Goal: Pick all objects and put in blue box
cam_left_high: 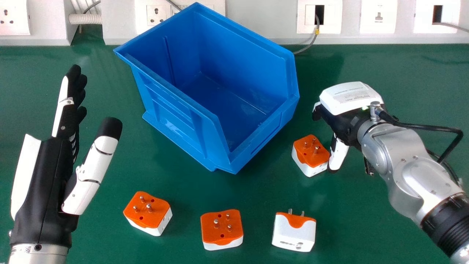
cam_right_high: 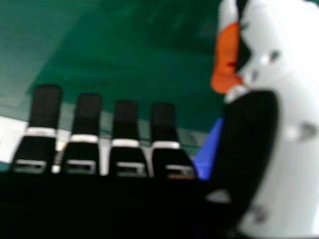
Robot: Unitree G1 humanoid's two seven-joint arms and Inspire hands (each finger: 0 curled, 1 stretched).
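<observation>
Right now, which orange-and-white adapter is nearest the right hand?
The adapter right of the blue box, beside the right hand; the other three adapters lie nearer the head view's bottom edge.

Orange-and-white adapter blurred, partly hidden

Left hand, right hand uncurled

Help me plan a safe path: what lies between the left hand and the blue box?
In the head view, only bare green tabletop lies between the left hand and the blue box.
</observation>
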